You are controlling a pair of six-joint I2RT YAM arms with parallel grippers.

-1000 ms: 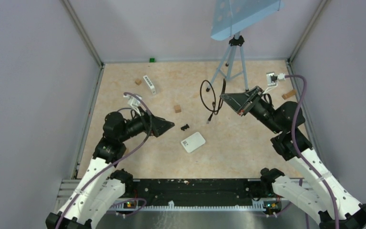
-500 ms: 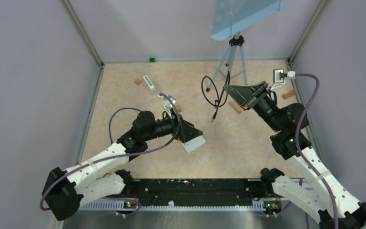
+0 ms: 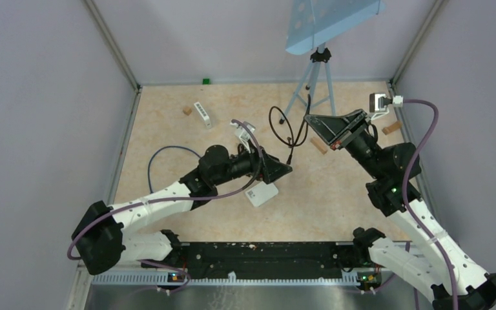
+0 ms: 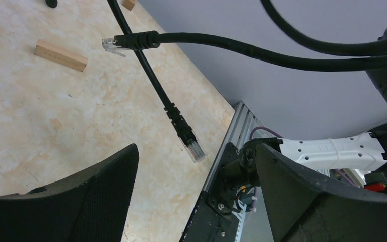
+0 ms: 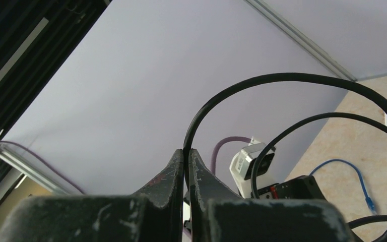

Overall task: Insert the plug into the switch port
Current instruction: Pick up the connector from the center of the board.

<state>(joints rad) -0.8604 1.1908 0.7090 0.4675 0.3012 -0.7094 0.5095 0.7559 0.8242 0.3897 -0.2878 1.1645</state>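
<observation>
- Right gripper [image 5: 187, 154]: fingers pinched tight on the cable [image 5: 282, 83], held up off the table [image 3: 168, 139]. The cable curls in loops out past the tips.
- Left gripper [image 4: 196, 161]: jaws wide apart, nothing touching either pad.
- Plug [image 4: 193, 149]: hangs on the cable's end, clear tip down. In the left wrist view it sits between the two left fingers, just beyond the tips and clear of both.
- Second plug [image 4: 112, 45]: further out, past the left finger, lying roughly level above a wood block [image 4: 60, 55].
- Top view: left gripper [image 3: 289, 170] tips sit right at the dangling plug [image 3: 289, 158]. Right gripper [image 3: 309, 120] is above and to the right of it, cable [image 3: 278, 126] looping off its tips.
- White box [image 3: 261, 192]: flat on the table, just behind and under the left fingers.
</observation>
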